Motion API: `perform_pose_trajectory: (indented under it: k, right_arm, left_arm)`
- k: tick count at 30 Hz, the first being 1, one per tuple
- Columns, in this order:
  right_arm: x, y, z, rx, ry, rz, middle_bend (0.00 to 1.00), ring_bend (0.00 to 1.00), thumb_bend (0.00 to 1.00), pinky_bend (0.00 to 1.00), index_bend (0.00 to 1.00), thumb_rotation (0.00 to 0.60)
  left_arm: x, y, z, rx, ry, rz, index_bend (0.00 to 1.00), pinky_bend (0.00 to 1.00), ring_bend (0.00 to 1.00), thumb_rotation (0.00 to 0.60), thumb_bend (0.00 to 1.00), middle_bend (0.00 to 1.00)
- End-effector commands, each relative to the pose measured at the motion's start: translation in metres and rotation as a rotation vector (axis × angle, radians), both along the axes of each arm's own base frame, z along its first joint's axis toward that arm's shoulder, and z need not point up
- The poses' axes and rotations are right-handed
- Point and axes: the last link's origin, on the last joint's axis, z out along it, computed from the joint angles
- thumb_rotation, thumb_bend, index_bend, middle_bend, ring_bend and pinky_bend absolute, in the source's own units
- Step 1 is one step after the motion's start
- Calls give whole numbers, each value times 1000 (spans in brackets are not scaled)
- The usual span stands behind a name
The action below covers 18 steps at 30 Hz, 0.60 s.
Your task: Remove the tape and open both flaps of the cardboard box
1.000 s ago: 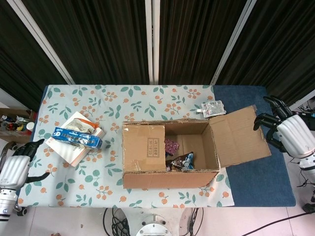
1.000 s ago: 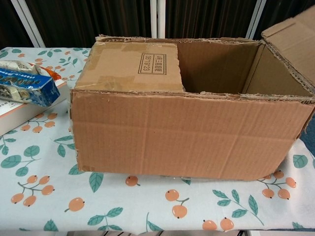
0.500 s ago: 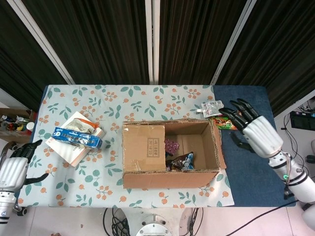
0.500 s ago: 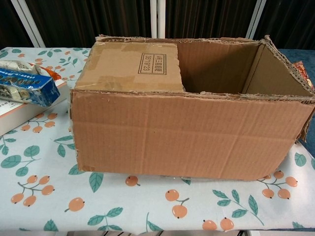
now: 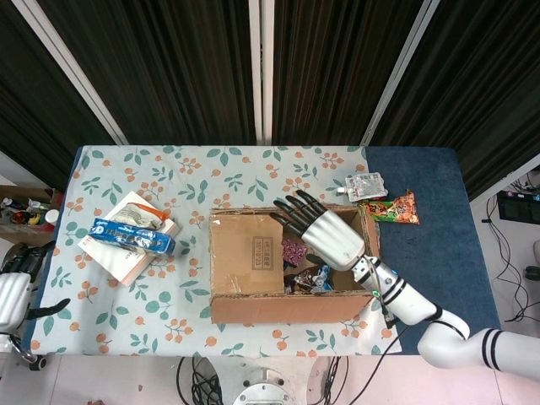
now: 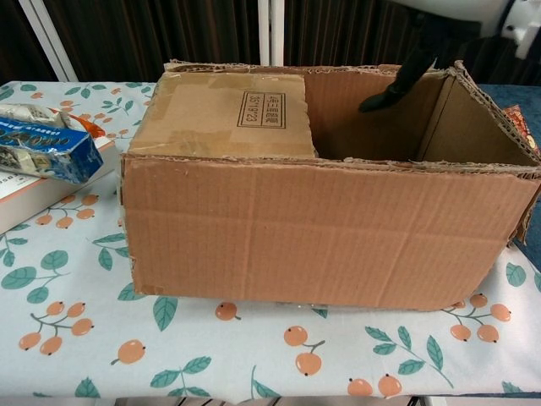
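The cardboard box (image 5: pixel 291 308) stands in the middle of the table, seen from above in the head view and from its front wall (image 6: pixel 330 237) in the chest view. Its left flap (image 5: pixel 246 253) lies flat over the left half, with strips of clear tape on it (image 6: pixel 224 114). The right flap (image 5: pixel 374 245) hangs down outside the right wall. My right hand (image 5: pixel 325 232) hovers over the open half with fingers spread, holding nothing; one dark finger (image 6: pixel 401 80) shows above the rim. My left hand (image 5: pixel 13 295) is off the table's left front corner, empty.
Snack packets (image 5: pixel 308 277) lie inside the box. A book with a blue packet (image 5: pixel 133 236) on it sits left of the box. A white pouch (image 5: pixel 365 186) and an orange snack bag (image 5: pixel 390 208) lie behind the right side, on the blue cloth (image 5: pixel 447 270).
My right hand swept left from beyond the box's right side to above its opening. The right flap, held out a second ago, dropped against the wall. The left hand slid slightly left.
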Motion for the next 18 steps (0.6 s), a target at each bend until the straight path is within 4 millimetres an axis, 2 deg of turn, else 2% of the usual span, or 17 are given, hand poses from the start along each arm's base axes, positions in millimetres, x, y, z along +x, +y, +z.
perform_pose_trajectory:
  k: [1,6,11,18]
  right_arm:
    - [9,-4,-16,9,21,8,0,0,0,0,0,600]
    - [18,-5,-34,22,58,27,0,0,0,0,0,600]
    - [32,-4,-46,15,4,59,0,0,0,0,0,600]
    - [45,-5,-47,-8,-96,105,0,0,14,0,0,600]
  left_arm:
    - [-3,0,0,0,-9,7,99,210,130,590,93,155]
    - [-9,1,1,3,-16,12,99,210,130,591,94,155]
    - [-13,1,2,10,-18,17,99,210,130,589,94,155]
    - [-16,1,6,18,-14,19,99,210,130,590,94,155]
